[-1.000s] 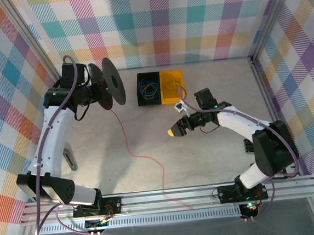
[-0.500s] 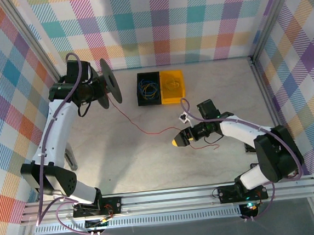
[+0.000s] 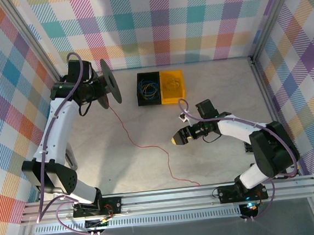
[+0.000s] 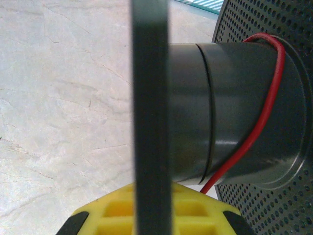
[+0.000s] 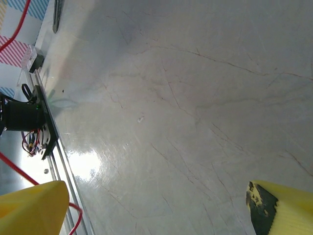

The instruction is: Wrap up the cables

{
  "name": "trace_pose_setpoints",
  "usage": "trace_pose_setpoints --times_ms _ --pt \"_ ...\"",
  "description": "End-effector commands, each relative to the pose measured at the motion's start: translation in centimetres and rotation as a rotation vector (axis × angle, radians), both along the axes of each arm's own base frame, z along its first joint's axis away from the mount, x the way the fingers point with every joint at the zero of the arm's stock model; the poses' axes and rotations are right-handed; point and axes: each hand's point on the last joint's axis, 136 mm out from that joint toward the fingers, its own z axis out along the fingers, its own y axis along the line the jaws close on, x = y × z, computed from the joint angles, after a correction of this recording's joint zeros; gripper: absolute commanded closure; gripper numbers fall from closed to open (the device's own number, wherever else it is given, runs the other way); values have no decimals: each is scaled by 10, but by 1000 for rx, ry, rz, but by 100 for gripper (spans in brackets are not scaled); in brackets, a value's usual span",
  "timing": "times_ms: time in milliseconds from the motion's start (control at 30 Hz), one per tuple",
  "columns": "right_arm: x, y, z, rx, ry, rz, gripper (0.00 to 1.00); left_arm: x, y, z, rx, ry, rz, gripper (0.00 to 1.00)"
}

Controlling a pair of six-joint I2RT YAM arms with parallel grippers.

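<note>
My right gripper [image 3: 176,139] hangs low over mid-table with its yellow fingers spread wide. Nothing sits between them and they touch nothing I can see. Farther back, at the left, my left gripper [image 3: 95,94] is pressed together on the black spool [image 3: 110,81], which it holds off the table with the flanges on edge. In the left wrist view a yellow ribbed finger [image 4: 112,208] sits under the flange.

The red cable [image 3: 148,147] has its loose end lying near the aluminium rail [image 3: 169,196] by the arm bases. From there it wanders slack up across the table [image 3: 225,84], passes left of the right gripper without touching it, and climbs to the spool. One thin red turn lies over the smooth grey hub [image 4: 234,107], beside a perforated flange.

At the back centre is a two-part bin [image 3: 183,87]. Blue and orange strands are tangled in its black half and yellow strands in its yellow half. The table is pale, glossy and marbled, and the walls are plaid.
</note>
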Motion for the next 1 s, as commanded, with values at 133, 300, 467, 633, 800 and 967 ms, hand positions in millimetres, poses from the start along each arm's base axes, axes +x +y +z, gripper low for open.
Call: trace_pose_setpoints --times_ms 133,300,467,633,800,967 --pt "-28 41 22 150 -28 170 8 12 7 26 -18 -103 35 100" --pt "-41 56 23 177 -28 225 9 12 8 29 -22 -109 36 100" --pt "-48 61 15 177 6 247 22 13 9 35 -29 -121 38 100" --pt "-48 59 10 157 15 238 85 15 14 46 -85 -144 47 100" --pt "-39 56 0 79 6 210 100 12 18 60 -145 -171 29 100" --pt "1 53 -14 -34 50 129 100 -3 9 65 -180 -141 -81 100"
